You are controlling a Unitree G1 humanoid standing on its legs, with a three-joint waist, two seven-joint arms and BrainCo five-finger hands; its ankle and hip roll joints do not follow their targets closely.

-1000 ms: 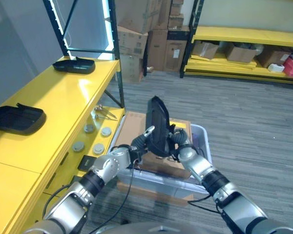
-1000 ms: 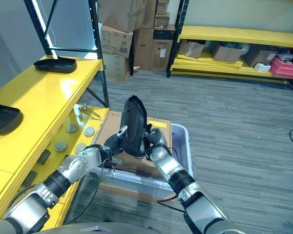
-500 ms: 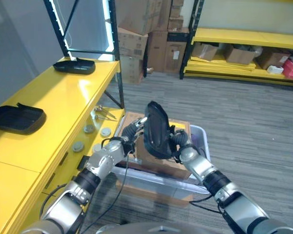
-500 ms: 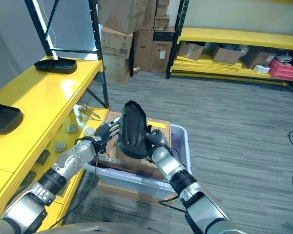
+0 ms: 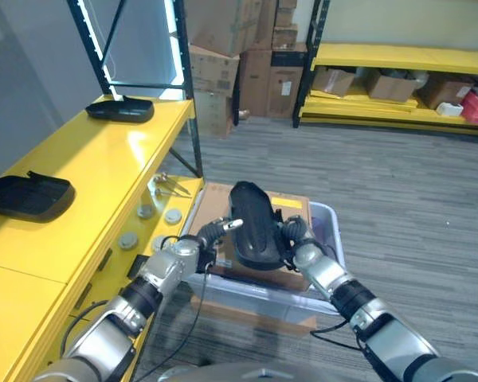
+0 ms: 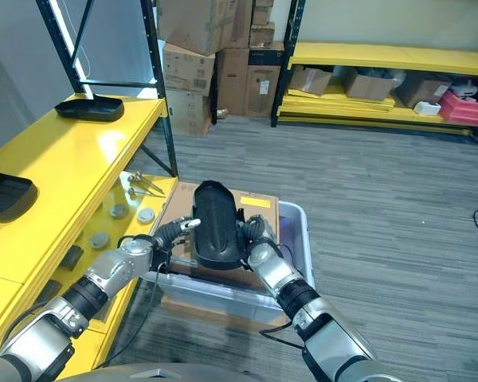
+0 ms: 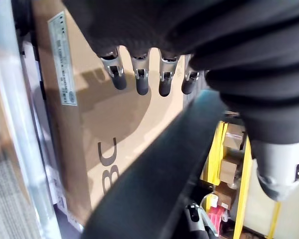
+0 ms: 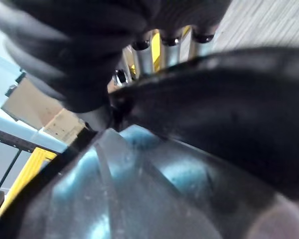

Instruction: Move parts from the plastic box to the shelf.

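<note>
A black moulded part (image 5: 253,227) hangs tipped almost flat over the brown cardboard box (image 5: 220,200) that sits in the clear plastic box (image 5: 332,222). My right hand (image 5: 296,241) is at its right rim, and in the right wrist view its fingers (image 8: 167,50) curl over the part's edge (image 8: 214,124). My left hand (image 5: 197,240) reaches in from the left, its fingers (image 7: 139,79) straight beside the part's edge (image 7: 154,179). To the left runs the yellow shelf (image 5: 95,171), with two similar black parts (image 5: 28,195) (image 5: 119,110) lying on it.
Several silver discs (image 5: 144,211) and a small metal tool (image 5: 170,185) lie on the lower yellow ledge. A black shelf post (image 5: 185,87) stands at the shelf's far corner. Stacked cardboard boxes (image 5: 223,48) and a yellow rack (image 5: 398,60) line the back wall.
The part has tipped from nearly upright to almost flat and come lower over the box. My left hand rose to its left edge, then came down with it.
</note>
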